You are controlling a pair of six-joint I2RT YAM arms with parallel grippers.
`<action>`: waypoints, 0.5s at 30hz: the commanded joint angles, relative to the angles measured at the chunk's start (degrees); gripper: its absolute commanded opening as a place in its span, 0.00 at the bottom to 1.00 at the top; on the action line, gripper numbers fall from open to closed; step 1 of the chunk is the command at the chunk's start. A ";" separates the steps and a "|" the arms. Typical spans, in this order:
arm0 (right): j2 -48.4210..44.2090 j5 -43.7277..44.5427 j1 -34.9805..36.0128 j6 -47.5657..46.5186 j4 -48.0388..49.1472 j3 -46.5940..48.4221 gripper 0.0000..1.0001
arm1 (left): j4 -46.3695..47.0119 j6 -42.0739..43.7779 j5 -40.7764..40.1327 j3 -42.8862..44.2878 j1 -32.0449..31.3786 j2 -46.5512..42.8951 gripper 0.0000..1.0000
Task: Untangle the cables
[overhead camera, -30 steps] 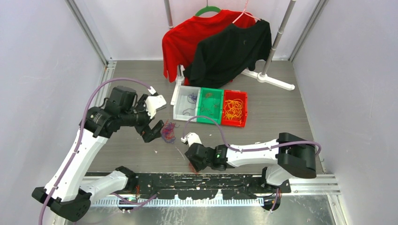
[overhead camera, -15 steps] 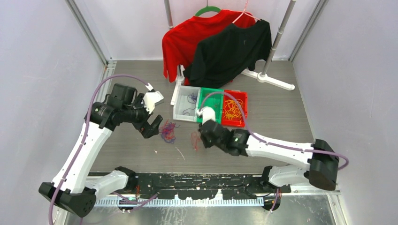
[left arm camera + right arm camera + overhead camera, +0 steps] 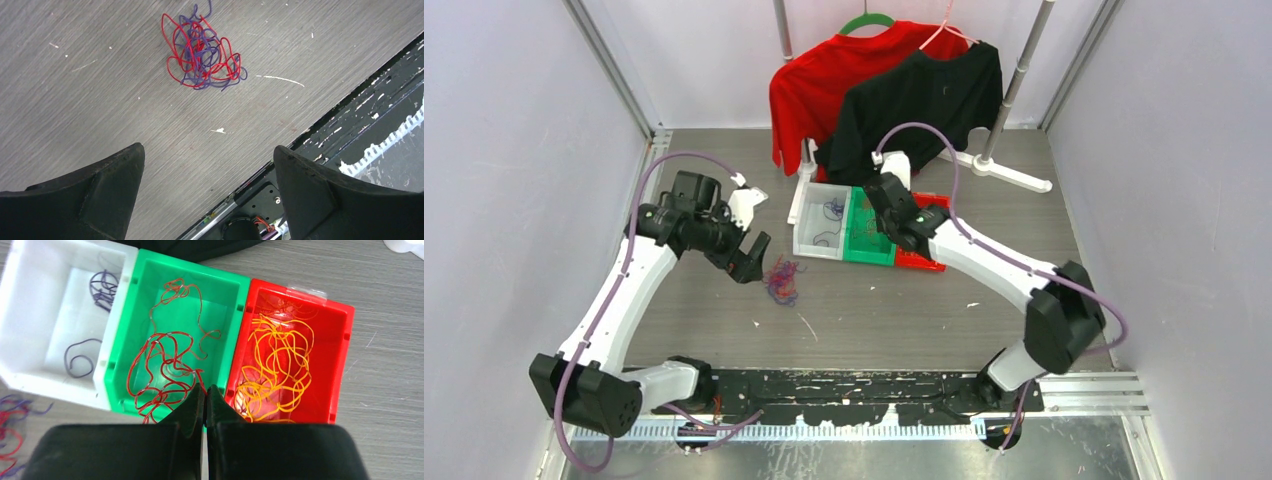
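A tangle of dark red and purple cables [image 3: 782, 280] lies on the table; it also shows in the left wrist view [image 3: 202, 55]. My left gripper [image 3: 752, 262] is open and empty just left of the tangle [image 3: 207, 149]. My right gripper [image 3: 894, 228] hovers over the green bin [image 3: 185, 266] and is shut on a dark red cable [image 3: 160, 365] that trails into that bin [image 3: 205, 387]. Purple cables [image 3: 102, 285] lie in the white bin [image 3: 30, 381]. Yellow-orange cables [image 3: 277, 360] lie in the red bin [image 3: 346, 340].
The three bins [image 3: 871, 255] stand side by side at mid-table. A red shirt [image 3: 809, 85] and a black shirt [image 3: 914, 100] hang on a rack, whose white foot [image 3: 999, 170] is to the right of them. A black rail [image 3: 854, 392] runs along the near edge.
My right arm has swung from the near table edge up over the bins, carrying a dark red cable. My left gripper has drawn back slightly from the tangle.
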 commanded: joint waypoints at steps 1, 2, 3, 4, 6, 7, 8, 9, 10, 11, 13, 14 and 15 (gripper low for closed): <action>5.86 1.88 -2.30 -2.04 2.29 5.97 0.07 | 4.81 -1.23 0.86 -0.97 1.36 0.12 0.99; 7.03 2.20 -2.73 -1.88 2.40 6.83 0.16 | 4.80 -1.17 0.91 -1.04 1.52 0.22 0.99; 8.27 3.15 -3.03 -1.59 2.23 7.91 0.25 | 4.82 -0.84 0.95 -1.22 1.74 0.39 0.99; 9.31 4.29 -3.10 -1.19 1.52 9.55 0.32 | 4.89 -0.50 1.00 -1.41 1.99 0.64 0.99; 10.59 5.05 -3.09 -0.76 0.16 11.93 0.55 | 5.00 0.34 1.63 -1.92 2.84 1.45 1.00; 10.73 4.23 -3.02 -0.61 0.27 12.59 0.59 | 4.89 0.57 2.36 -2.09 3.48 1.95 0.99; 10.42 3.10 -2.83 -0.52 0.94 12.67 0.61 | 4.94 0.77 3.11 -2.24 4.19 2.48 1.00; 9.83 1.25 -2.70 -0.79 1.85 12.62 0.63 | 5.04 0.89 3.92 -2.35 5.10 3.01 1.00; 9.19 -0.81 -2.49 -0.96 2.52 12.57 0.63 | 5.27 1.12 4.20 -2.37 5.59 3.39 0.99; 8.69 -3.16 -2.00 -0.86 3.20 12.60 0.64 | 5.50 1.30 4.51 -2.51 6.64 3.70 0.98; 8.44 -7.38 -0.13 -0.95 3.53 13.10 0.64 | 6.03 1.80 5.36 -2.64 8.47 4.01 0.96; 8.69 -9.95 1.25 -1.17 3.67 13.32 0.64 | 6.15 2.16 5.94 -2.77 9.33 4.05 0.95; 9.17 -12.64 2.71 -1.13 3.98 13.35 0.64 | 6.26 2.67 6.26 -2.82 9.98 4.14 0.94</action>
